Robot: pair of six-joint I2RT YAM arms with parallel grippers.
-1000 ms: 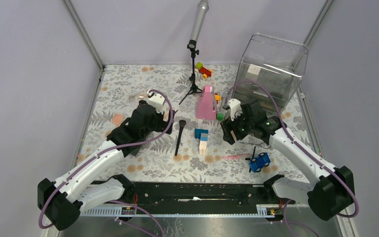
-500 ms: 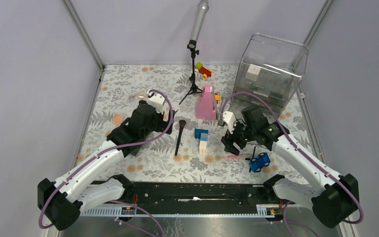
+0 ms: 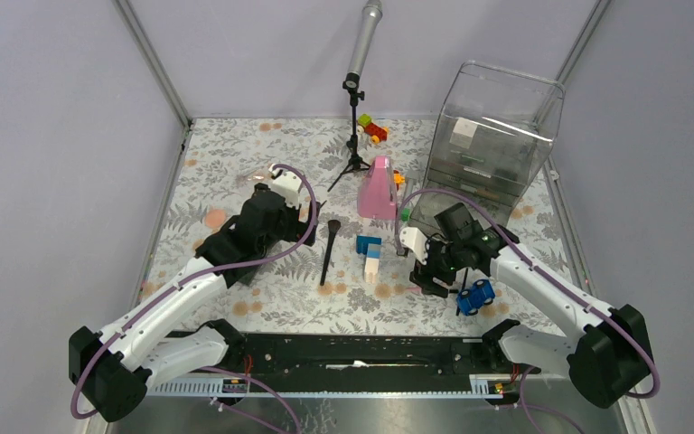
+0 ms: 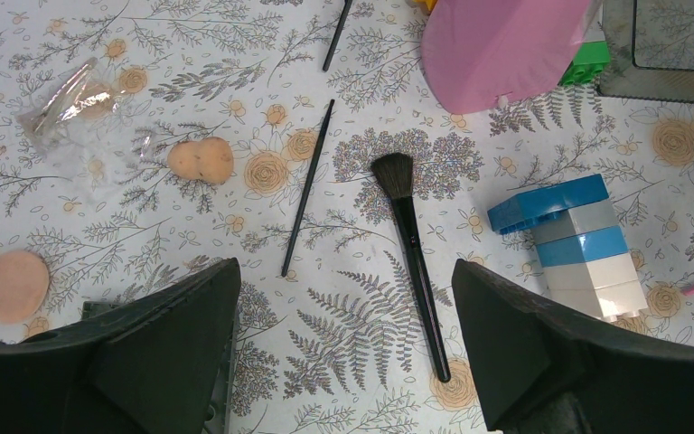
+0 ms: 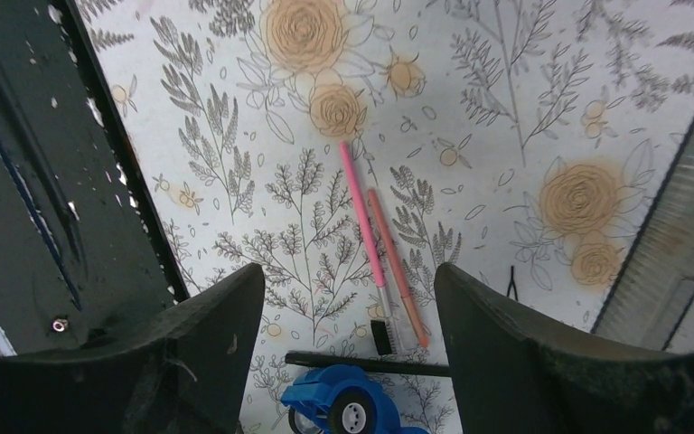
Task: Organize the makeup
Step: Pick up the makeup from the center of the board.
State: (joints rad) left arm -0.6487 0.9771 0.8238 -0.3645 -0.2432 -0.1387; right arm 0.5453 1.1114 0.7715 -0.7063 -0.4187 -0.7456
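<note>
The left claw is spread wide with nothing in it, parked over the left-middle of the flowery desk. Through its wrist cam you get a big fluffy black brush lying on the desk right between the fingers, bristles pointing away from the arm. A skinny black stick-type brush sits just to its left, not touching it. Further left there's a peach sponge that looks like two blobs stuck together, and a round peach sponge down near the left finger. There's also a crinkly clear wrapper up in the corner. Right of the big brush is a blue-and-white block stack, and the pink cone thing pokes in at the top of that view. The right claw is spread too, gripping nothing. It hangs low over a pink pencil and an orange-ish pencil that lie side by side on the desk, pretty much touching along their length. At the bottom of that wrist view a thin black stick lies crosswise by their ends, with the blue toy car right beside it. From the top cam, the clear drawer box stands at the back right, apart from the pencils.
</note>
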